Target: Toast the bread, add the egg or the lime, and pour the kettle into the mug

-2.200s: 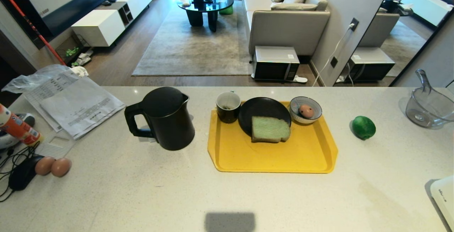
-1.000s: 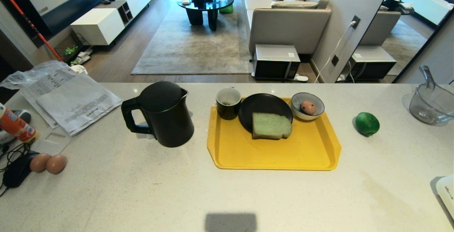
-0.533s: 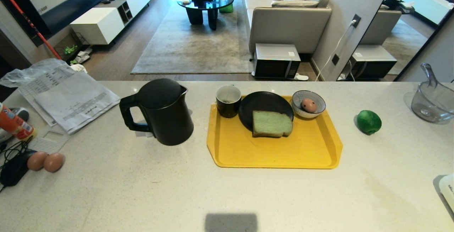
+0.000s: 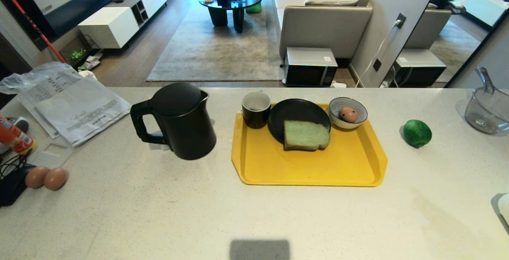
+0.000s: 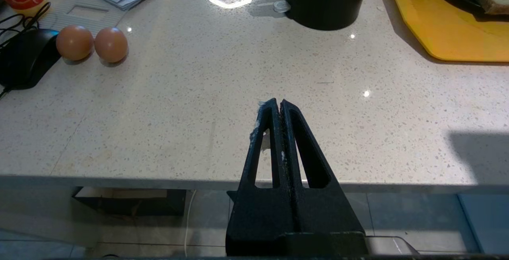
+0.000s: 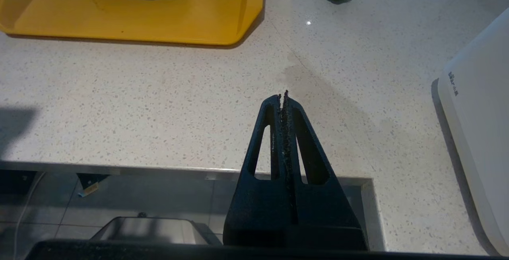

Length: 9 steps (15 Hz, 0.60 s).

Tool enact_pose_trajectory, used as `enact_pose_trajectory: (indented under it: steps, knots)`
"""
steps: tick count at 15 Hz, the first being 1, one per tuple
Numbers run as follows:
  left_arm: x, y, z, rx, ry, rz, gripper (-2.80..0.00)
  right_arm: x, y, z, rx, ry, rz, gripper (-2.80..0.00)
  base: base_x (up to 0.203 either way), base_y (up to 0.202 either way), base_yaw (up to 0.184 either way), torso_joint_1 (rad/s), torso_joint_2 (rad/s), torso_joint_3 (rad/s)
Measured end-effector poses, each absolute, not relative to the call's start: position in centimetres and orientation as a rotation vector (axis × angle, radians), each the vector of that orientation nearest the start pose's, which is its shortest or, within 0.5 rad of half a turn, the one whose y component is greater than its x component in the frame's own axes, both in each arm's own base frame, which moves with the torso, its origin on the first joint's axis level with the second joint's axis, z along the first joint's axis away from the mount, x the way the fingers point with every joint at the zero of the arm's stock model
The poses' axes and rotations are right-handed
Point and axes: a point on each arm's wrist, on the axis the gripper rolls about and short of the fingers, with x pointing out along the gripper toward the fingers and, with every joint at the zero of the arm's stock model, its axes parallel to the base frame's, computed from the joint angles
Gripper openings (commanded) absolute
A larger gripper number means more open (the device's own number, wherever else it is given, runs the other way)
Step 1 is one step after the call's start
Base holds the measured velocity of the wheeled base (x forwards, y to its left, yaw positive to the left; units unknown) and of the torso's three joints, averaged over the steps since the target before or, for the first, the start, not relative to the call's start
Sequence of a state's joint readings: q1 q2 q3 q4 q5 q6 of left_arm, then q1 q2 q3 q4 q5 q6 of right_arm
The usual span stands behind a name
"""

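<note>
The pale green bread (image 4: 306,134) lies half on a black plate (image 4: 294,117) on the yellow tray (image 4: 318,168). The black mug (image 4: 256,109) stands at the tray's far left corner. A spotted egg (image 4: 348,113) rests in a striped bowl (image 4: 357,121). The lime (image 4: 417,132) sits on the counter right of the tray. Left of the tray stands the black kettle (image 4: 179,121). My left gripper (image 5: 278,103) is shut and empty over the counter's near edge. My right gripper (image 6: 283,96) is likewise shut and empty. Neither arm shows in the head view.
Papers in plastic (image 4: 67,105), an orange-labelled bottle (image 4: 14,136), a black mouse with cables (image 5: 24,55) and two plain brown eggs (image 4: 45,177) crowd the counter's left end. A clear jug (image 4: 487,109) stands far right; a white appliance (image 6: 477,132) sits at the near right.
The whole head view has shifted: the camera has sunk, so the counter's things sit a little higher in the picture. Nothing on the counter has moved.
</note>
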<state>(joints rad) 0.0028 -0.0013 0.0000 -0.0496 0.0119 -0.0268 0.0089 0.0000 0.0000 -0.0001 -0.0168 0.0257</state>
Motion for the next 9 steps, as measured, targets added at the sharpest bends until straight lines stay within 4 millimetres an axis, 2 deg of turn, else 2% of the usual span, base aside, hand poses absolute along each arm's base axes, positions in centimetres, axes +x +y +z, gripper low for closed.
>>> enact_pose_trajectory:
  steps: [6, 9]
  knots:
    - [-2.30, 0.02, 8.05, -0.027, -0.051, 0.014, -2.80, -2.28, -0.06, 7.55, 0.026, 0.000, -0.008, -2.80, 0.000, 0.000, 0.000, -0.150, 0.30, 0.139]
    - [-2.30, 0.02, 8.05, -0.027, -0.051, 0.013, -2.80, -2.28, -0.06, 7.55, 0.026, 0.000, -0.008, -2.80, 0.000, 0.000, 0.000, -0.029, 0.07, 0.021]
